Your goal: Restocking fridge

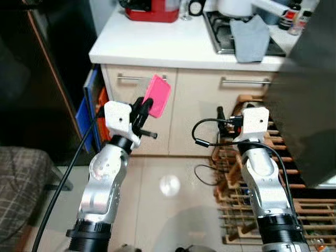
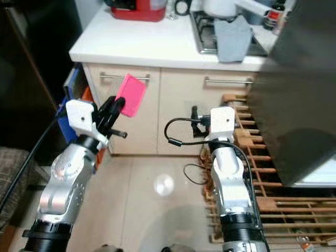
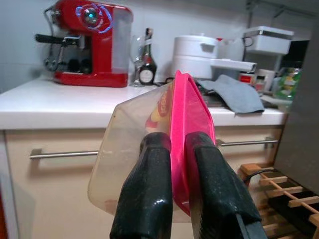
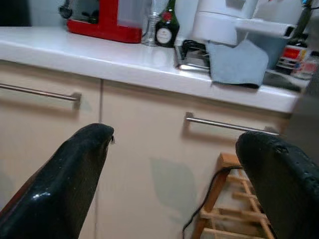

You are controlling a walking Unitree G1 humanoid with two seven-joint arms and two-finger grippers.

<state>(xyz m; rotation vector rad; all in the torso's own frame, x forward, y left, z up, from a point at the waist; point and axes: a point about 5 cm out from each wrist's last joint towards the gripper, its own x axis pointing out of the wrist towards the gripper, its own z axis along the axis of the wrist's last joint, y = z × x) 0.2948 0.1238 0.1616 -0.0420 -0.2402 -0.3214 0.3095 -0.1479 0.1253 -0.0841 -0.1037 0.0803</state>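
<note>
A: Kitchen: white bench [image 1: 157, 44] above cream cabinets [image 1: 199, 110]. What is held?

B: Left end effector [image 1: 140, 112] is clenched on the pink-lidded container [image 1: 157, 95], raised for carrying. Right end effector [image 4: 174, 169] is spread, empty.

The two head cameras are looking forward and steeply down from above the silver arms, taking in the white kitchen countertop [image 1: 157, 44] and cream cabinet doors [image 1: 210, 110] from a moderate distance. Each wrist camera is sitting low, facing level along its own black fingers toward those cabinets, much nearer. All views are sharing the countertop, the red espresso machine [image 3: 92, 42] and the grey folded cloth [image 4: 238, 62].
</note>
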